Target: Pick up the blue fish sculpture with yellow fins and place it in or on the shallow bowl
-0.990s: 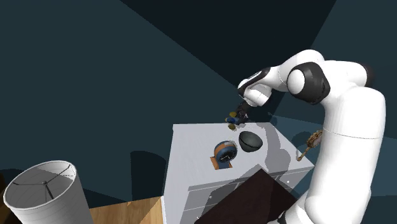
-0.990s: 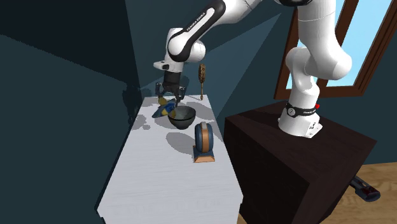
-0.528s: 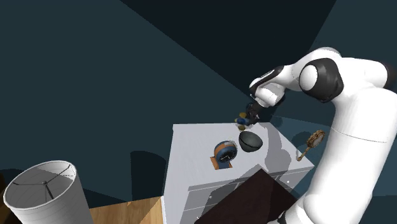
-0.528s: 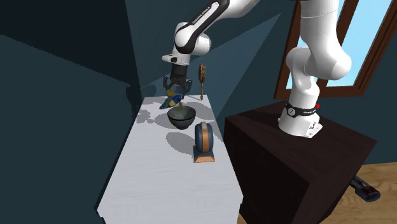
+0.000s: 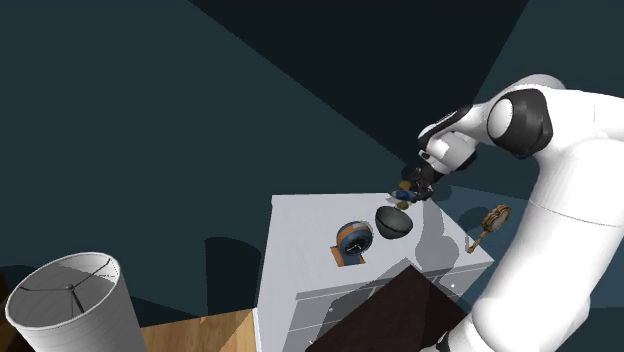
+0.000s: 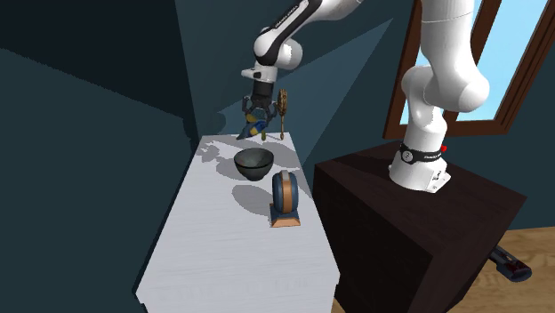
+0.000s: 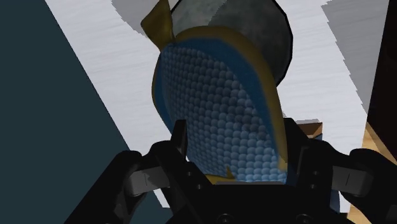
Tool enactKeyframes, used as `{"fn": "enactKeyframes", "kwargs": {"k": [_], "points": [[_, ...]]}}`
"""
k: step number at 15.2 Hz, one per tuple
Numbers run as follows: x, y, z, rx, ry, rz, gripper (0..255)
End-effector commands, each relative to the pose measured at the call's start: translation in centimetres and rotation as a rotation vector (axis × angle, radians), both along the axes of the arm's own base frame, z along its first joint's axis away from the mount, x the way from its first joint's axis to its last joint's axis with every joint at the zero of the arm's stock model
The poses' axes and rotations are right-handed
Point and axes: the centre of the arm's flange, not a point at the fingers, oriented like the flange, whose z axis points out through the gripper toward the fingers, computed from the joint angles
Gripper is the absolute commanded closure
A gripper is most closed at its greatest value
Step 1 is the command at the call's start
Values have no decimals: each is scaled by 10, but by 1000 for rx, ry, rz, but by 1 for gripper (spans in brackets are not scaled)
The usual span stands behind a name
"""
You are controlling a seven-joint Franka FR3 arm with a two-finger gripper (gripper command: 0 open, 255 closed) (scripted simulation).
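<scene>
Gripper [image 5: 412, 187] clasps the blue, yellow-finned fish [image 7: 216, 95]. Both hang above the dark bowl [image 5: 394, 221], right of centre in the shoulder view.

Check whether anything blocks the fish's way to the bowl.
Nothing visible does. The fish, clasped between the fingers, hangs in the air higher than the bowl, with only open space between them. The blue disc on a brown base stands beside the bowl, off that path.
</scene>
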Motion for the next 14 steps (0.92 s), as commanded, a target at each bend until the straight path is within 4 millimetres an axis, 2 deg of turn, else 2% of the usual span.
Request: {"fn": "enactKeyframes", "kwargs": {"k": [1, 14], "points": [[-3, -2, -9, 0, -1, 2, 255], [-3, -2, -78, 0, -1, 2, 255]]}}
